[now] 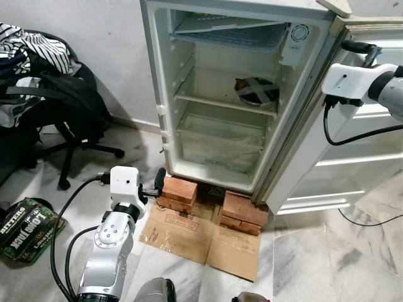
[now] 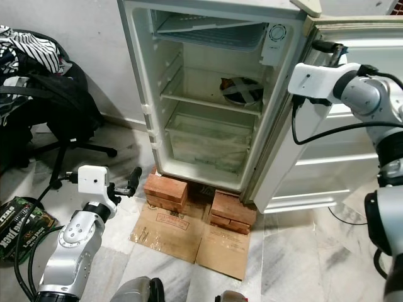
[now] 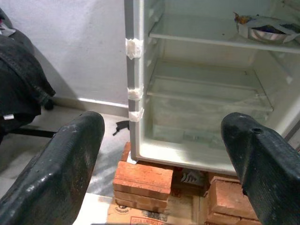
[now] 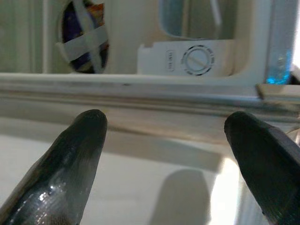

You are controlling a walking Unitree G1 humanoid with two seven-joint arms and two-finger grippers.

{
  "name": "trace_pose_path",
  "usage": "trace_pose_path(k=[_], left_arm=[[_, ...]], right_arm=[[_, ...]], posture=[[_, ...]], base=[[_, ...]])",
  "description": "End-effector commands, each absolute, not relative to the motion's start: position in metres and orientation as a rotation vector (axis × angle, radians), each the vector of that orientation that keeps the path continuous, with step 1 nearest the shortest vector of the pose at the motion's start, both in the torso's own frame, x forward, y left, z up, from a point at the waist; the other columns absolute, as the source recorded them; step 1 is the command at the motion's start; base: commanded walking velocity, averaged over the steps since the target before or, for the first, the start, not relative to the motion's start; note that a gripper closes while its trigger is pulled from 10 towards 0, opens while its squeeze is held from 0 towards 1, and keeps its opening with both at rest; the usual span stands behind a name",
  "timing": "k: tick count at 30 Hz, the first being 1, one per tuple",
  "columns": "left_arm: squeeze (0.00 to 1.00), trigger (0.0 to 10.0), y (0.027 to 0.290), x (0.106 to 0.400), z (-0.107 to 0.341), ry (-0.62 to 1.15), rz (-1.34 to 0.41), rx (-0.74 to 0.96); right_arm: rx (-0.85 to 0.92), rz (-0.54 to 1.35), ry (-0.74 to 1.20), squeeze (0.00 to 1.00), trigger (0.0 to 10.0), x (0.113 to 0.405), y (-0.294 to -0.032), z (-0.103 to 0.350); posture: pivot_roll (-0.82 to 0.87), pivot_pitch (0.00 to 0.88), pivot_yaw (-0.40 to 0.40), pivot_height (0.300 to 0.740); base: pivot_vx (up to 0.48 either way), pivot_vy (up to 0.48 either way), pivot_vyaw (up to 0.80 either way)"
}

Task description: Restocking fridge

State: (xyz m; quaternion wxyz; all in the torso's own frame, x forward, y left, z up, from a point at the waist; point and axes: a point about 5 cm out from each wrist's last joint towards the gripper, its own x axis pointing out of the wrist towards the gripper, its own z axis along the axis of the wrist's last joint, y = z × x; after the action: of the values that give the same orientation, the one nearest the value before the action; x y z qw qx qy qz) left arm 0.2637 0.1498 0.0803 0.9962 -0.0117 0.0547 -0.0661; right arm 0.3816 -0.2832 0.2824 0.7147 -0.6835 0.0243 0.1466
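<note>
"Where's the fridge, and what's in it?"

"The fridge (image 1: pixel 233 94) fills the upper middle of the frame, door (image 1: pixel 352 138) swung wide to the right. Nearly bare: one taped bowl (image 1: pixel 257 91) sits at the right end of the middle shelf (image 1: pixel 214 100). It stands on red bricks (image 1: pixel 179 194) over flattened cardboard (image 1: pixel 201 236)."

"And your hands?"

"My right hand (image 4: pixel 164 154) is up at the upper right, just beside the door's top edge, fingers spread wide, holding nothing. My left hand (image 3: pixel 164 154) is low at lower centre-left, pointed at the fridge's base, also wide open and empty."

"So what could go wrong?"

"I've nothing to stock yet. The only candidate I see is the printed green carton (image 1: pixel 28 229) on the floor at lower left. Reaching for it, my left arm's cable could snag. And I judge the brick footing shaky: a hard push on that door might rock the fridge."
</note>
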Motion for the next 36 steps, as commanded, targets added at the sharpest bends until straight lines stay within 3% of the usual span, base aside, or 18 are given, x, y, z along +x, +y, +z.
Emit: trace_pose_path(k=[1, 6, 7, 8, 11, 14, 18, 23, 24, 25, 26, 27, 31, 36], left_arm=[[0.0, 10.0, 0.154, 0.261, 0.081, 0.113, -0.116, -0.01], [0.0, 10.0, 0.152, 0.26, 0.08, 0.115, -0.117, -0.011], [0.0, 10.0, 0.152, 0.26, 0.08, 0.118, -0.115, -0.013], [0.0, 10.0, 0.152, 0.26, 0.08, 0.118, -0.115, -0.013], [0.0, 10.0, 0.153, 0.259, 0.08, 0.12, -0.113, -0.013], [0.0, 10.0, 0.154, 0.258, 0.08, 0.122, -0.114, -0.011], [0.0, 10.0, 0.155, 0.258, 0.079, 0.128, -0.122, -0.001], [0.0, 10.0, 0.154, 0.259, 0.08, 0.132, -0.137, 0.004], [0.0, 10.0, 0.154, 0.259, 0.08, 0.132, -0.139, 0.005], [0.0, 10.0, 0.154, 0.26, 0.08, 0.133, -0.142, 0.008], [0.0, 10.0, 0.154, 0.26, 0.08, 0.133, -0.142, 0.008], [0.0, 10.0, 0.154, 0.26, 0.08, 0.133, -0.143, 0.009], [0.0, 10.0, 0.155, 0.26, 0.081, 0.132, -0.139, 0.013], [0.0, 10.0, 0.155, 0.259, 0.081, 0.131, -0.136, 0.013]], right_arm=[[-1.479, 0.273, 0.108, 0.0, 10.0, 0.378, -0.299, 0.291], [-1.378, 0.214, 0.082, 0.0, 10.0, 0.377, -0.305, 0.29], [-1.137, 0.178, -0.027, 0.0, 10.0, 0.376, -0.304, 0.285], [-1.137, 0.178, -0.027, 0.0, 10.0, 0.376, -0.304, 0.285], [-0.865, 0.125, -0.133, 0.0, 10.0, 0.372, -0.306, 0.271], [-0.739, 0.107, -0.172, 0.0, 10.0, 0.369, -0.304, 0.255], [-0.496, 0.057, -0.178, 0.0, 10.0, 0.356, -0.282, 0.205], [-0.329, 0.041, -0.176, 0.0, 10.0, 0.341, -0.251, 0.176], [-0.287, 0.043, -0.176, 0.0, 4.7, 0.338, -0.241, 0.172], [-0.251, 0.037, -0.181, 0.0, 8.0, 0.334, -0.227, 0.169], [-0.251, 0.037, -0.181, 0.0, 8.0, 0.334, -0.227, 0.169], [-0.254, 0.003, -0.201, 0.0, 10.0, 0.333, -0.223, 0.171], [-0.281, -0.128, -0.363, 0.0, 10.0, 0.327, -0.221, 0.202], [-0.331, -0.246, -0.376, 0.0, 10.0, 0.327, -0.231, 0.216]], posture=[[-0.02, 0.099, -0.001, 0.74], [-0.02, 0.099, -0.002, 0.74], [-0.01, 0.101, -0.003, 0.74], [-0.01, 0.101, -0.003, 0.74], [-0.01, 0.104, 0.007, 0.74], [-0.01, 0.105, 0.011, 0.74], [-0.01, 0.11, 0.021, 0.74], [-0.02, 0.113, 0.032, 0.74], [-0.02, 0.112, 0.035, 0.74], [-0.01, 0.112, 0.037, 0.74], [-0.01, 0.112, 0.037, 0.74], [-0.01, 0.112, 0.037, 0.74], [0.0, 0.108, 0.035, 0.74], [0.0, 0.106, 0.031, 0.74]], base=[[0.0, 0.0, 0.0], [0.0, 0.0, 0.0], [0.0, 0.0, 0.0], [0.0, 0.0, 0.0], [0.0, 0.0, 0.0], [0.0, 0.0, 0.0], [0.0, 0.0, 0.0], [0.0, 0.0, 0.0], [0.0, 0.0, 0.0], [0.0, 0.0, 0.0], [0.0, 0.0, 0.0], [0.0, 0.0, 0.0], [0.0, 0.0, 0.0], [0.0, 0.0, 0.0]])
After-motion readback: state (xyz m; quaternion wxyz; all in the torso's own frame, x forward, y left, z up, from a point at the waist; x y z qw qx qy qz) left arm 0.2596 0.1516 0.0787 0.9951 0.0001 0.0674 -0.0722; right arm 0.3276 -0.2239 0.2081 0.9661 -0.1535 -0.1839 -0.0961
